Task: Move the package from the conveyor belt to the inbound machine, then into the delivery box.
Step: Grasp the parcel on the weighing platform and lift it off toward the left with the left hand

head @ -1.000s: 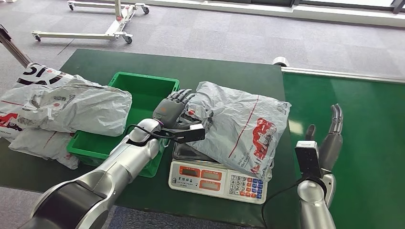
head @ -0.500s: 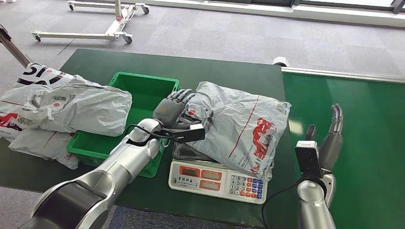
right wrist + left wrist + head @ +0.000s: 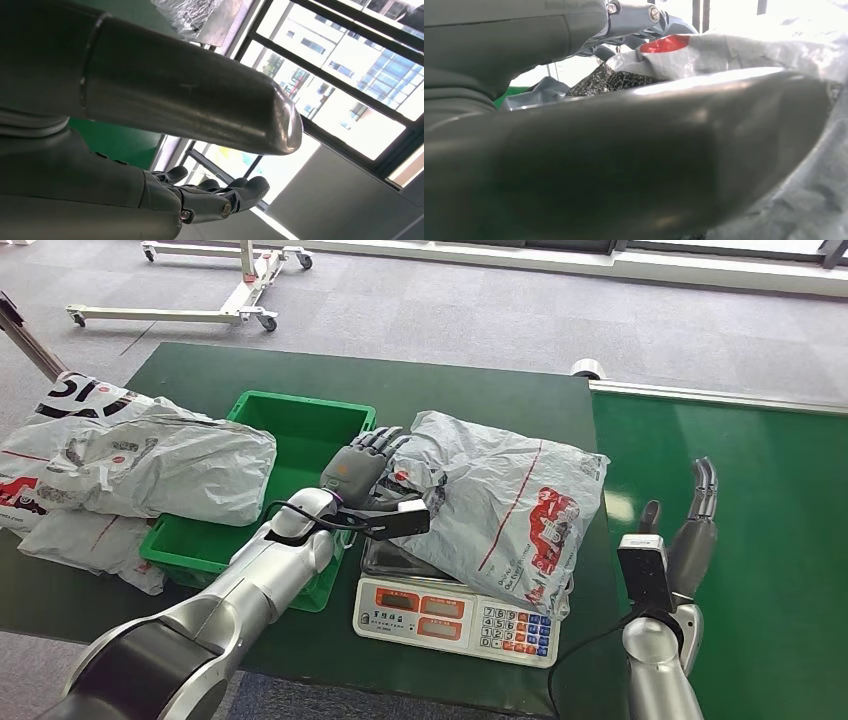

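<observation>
Centre of the head view: grey package (image 3: 500, 502) with red print lies across the weighing scale (image 3: 455, 618), overhanging its platform on the right side. Scale sits on the dark green bench (image 3: 440, 390), its keypad and displays toward the bottom of the frame.

Left hand (image 3: 357, 468) rests against the package's left edge, fingers laid on the wrinkled plastic; whether it grips the bag or merely touches, cannot tell. In the left wrist view the thumb (image 3: 634, 165) lies just beside the grey plastic (image 3: 774, 55).

Left of centre: green delivery box (image 3: 300, 430), close to the scale's left side. More grey packages (image 3: 140, 465) are heaped at the left edge of the frame, one draped over the box's left rim.

Right side: brighter green conveyor belt (image 3: 760, 500). Right hand (image 3: 695, 525) is held upright above it, fingers straight and spread, holding nothing.

Upper left: white wheeled frame (image 3: 215, 290) on the grey carpet.
</observation>
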